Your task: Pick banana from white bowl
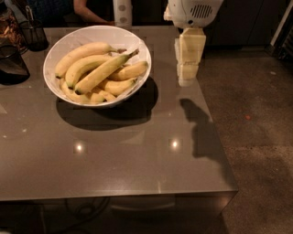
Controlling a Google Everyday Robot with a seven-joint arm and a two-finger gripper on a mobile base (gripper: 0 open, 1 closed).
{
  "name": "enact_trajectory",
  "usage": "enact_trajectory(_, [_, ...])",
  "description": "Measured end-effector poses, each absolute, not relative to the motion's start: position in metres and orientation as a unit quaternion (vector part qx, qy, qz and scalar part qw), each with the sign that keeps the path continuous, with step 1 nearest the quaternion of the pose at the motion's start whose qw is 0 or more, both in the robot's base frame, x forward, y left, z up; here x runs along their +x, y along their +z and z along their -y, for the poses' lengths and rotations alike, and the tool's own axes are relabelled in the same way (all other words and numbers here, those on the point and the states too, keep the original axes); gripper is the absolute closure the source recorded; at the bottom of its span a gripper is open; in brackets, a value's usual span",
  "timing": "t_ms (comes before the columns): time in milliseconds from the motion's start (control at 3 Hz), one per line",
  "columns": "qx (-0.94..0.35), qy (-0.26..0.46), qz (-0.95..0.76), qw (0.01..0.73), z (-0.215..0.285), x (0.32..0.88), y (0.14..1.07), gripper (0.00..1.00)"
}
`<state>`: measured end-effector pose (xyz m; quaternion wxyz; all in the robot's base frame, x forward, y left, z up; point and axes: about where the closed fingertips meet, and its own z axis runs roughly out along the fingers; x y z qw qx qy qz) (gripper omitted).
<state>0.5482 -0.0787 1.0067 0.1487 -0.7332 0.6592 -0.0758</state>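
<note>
The white bowl (137, 45) stands on the far left part of the grey table (137, 173) and holds several yellow bananas. The banana (103, 72), the longest one, lies diagonally on top of the pile, with its stem pointing up-right toward the rim. My gripper (186, 81) hangs cream-coloured from the white arm head (193, 11), pointing down above the table's right side. It is to the right of the bowl, apart from it and empty.
A dark wire-mesh cup (34, 34) and a dark object (11, 64) stand at the far left. A white cylinder (122, 11) and a person's arm (91, 13) are behind the bowl. The table's right edge drops to a speckled floor (256, 128).
</note>
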Motion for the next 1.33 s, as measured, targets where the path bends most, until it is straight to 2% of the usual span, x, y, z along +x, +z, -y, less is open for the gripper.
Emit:
enact_trajectory(667, [-0.768, -0.06, -0.618, 0.156, 0.033, 0.581, 1.012, 0.0])
enact_trajectory(1333, [-0.783, -0.047, -0.599, 0.161, -0.002, 0.602, 1.01, 0.14])
